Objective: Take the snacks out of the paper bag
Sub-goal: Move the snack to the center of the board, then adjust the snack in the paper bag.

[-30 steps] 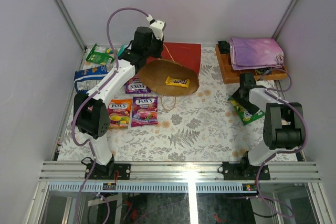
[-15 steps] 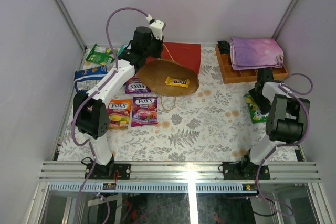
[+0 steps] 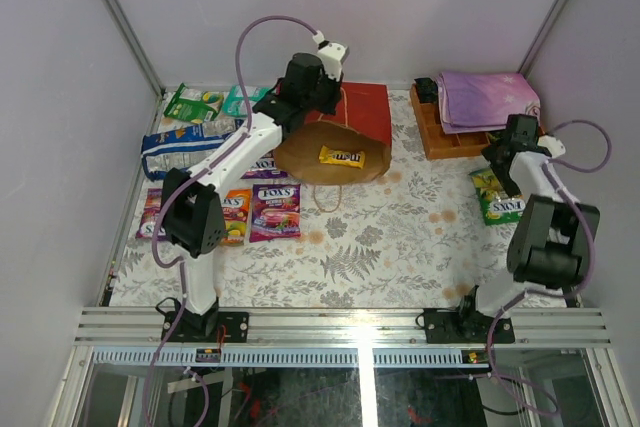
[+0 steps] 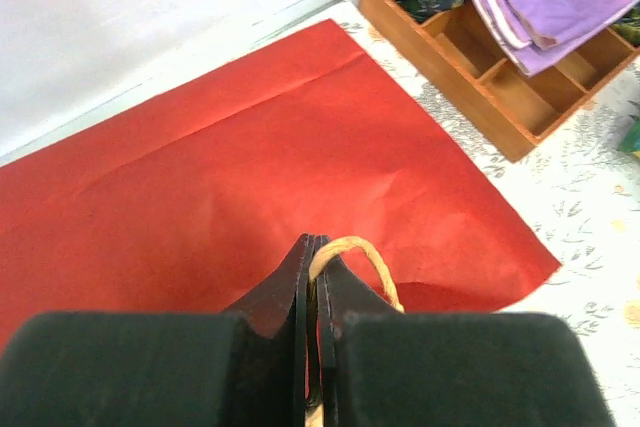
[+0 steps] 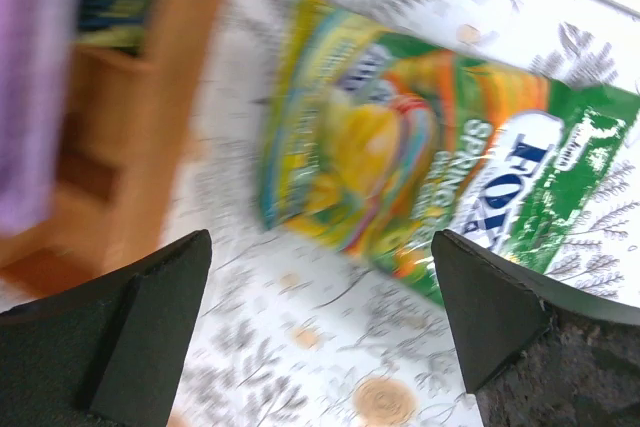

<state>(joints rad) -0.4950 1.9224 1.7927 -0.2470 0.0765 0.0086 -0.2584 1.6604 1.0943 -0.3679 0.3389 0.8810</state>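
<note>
Shifted since a second ago: the left arm (image 3: pixel 235 152) is swung rightward and the paper bag (image 3: pixel 362 109) is drawn rightward with it. The right arm (image 3: pixel 548 197) is carried out to the table's right edge, and the green Fox's packet (image 3: pixel 497 197) is now seen lying flat there, apart from the fingers.
Near-left packets: a purple Fox's packet (image 3: pixel 277 210) and an orange Fox's packet (image 3: pixel 236 215) are laid side by side on the patterned tablecloth (image 3: pixel 400 247). A further purple packet (image 3: pixel 152 213) is seen at the left edge. All are well apart from the bag's mouth.
Right gripper (image 5: pixel 320 247): the jaws are spread wide and nothing is grasped. The green Fox's packet is seen blurred below them in the wrist view, just beside the wooden tray (image 5: pixel 140 97).
Bag mouth: the brown kraft inside (image 3: pixel 310 147) is turned toward the overhead camera, and a yellow bar (image 3: pixel 341 156) is seen lying within it.
Left gripper (image 4: pixel 316 247): the fingers are clamped tight on the string handle (image 4: pixel 352 252), above the bag's red panel, which is held raised by the handle.
Far-left packets: a blue-white bag (image 3: pixel 180 143), a green bag (image 3: pixel 190 104) and a teal bag (image 3: pixel 243 99) are gathered near the far-left corner, outside the paper bag.
Far right: the wooden tray is set against the far edge, and a folded purple cloth (image 3: pixel 488 97) is piled on it.
</note>
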